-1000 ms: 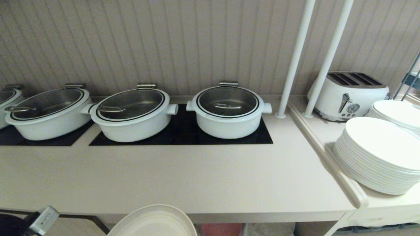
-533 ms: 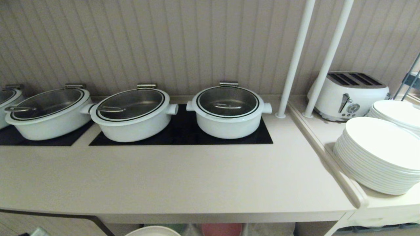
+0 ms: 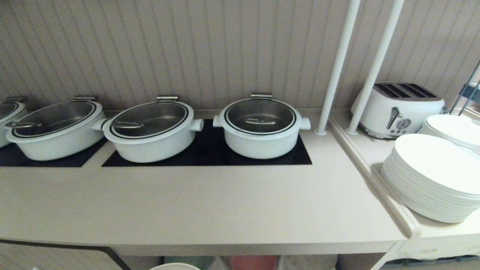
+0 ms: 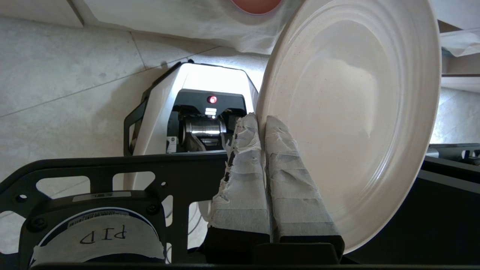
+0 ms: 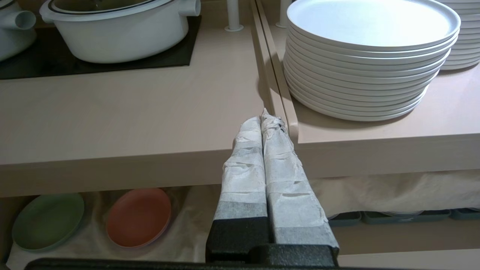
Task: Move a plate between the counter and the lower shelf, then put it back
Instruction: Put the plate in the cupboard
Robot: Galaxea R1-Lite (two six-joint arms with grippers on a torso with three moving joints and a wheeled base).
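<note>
Plate [image 4: 348, 112] pinched (rim), left end effector [image 4: 261, 120]

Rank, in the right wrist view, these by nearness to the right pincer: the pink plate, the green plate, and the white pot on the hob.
1. The pink plate, on the cloth of the lower shelf, below the counter, closest to the right pincer.
2. The green plate, same shelf, beyond the pink one.
3. The white pot, at the back of the counter, on the black hob.

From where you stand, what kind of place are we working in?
Probably a buffet or catering kitchen: lidded white pots sit on black hob panels in the counter, with a stack of white plates and a toaster alongside.
</note>
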